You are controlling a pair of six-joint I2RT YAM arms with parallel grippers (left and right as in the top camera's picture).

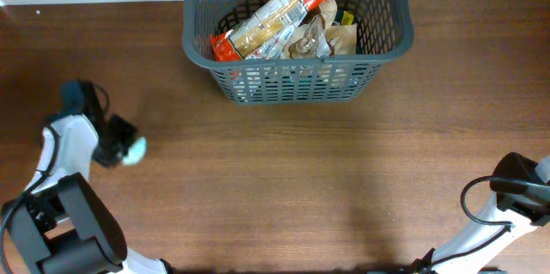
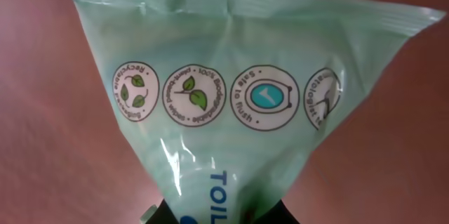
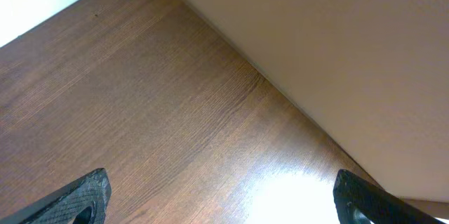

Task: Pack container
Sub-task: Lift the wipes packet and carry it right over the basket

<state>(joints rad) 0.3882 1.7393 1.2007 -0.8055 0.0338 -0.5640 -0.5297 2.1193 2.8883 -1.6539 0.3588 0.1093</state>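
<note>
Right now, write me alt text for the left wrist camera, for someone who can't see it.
A pale green plastic packet fills the frame, pinched at its lower end in the left end effector. A row of round icons crosses it, one reading Safe to flush, with blue letters TOIL below; brown table shows behind.

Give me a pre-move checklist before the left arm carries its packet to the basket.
1. Left gripper shut on green packet: ok.
2. Packet off the table: cannot tell.
3. Grip depth: cannot tell, only one pinched end shows.
4. Room in container: ok, far side looks open behind the orange packet.
5. Right gripper open, parked far from the container: ok.
</note>
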